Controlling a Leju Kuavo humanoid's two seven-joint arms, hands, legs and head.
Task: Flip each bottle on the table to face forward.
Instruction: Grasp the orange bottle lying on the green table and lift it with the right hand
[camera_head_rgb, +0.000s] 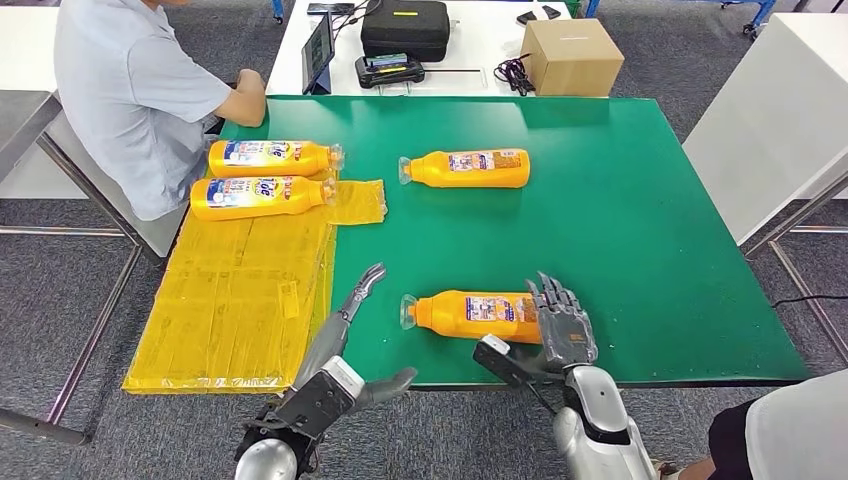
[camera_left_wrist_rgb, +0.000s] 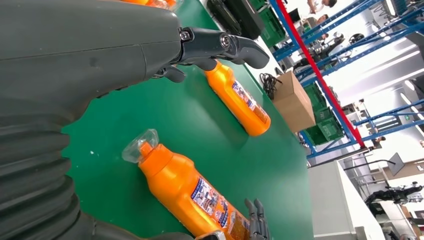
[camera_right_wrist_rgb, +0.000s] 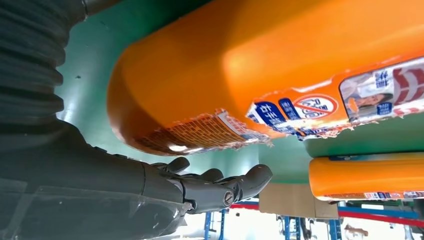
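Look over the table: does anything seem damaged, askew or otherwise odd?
The near bottle has a torn, ragged label edge in the right wrist view. The yellow sheet overhangs the table's left edge, wrinkled. Nothing is spilled.

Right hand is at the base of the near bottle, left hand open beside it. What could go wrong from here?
1. The near bottle lies on its side, so a push from the right hand may roll it instead of flipping it.
2. It sits near the table front edge and could slip off.
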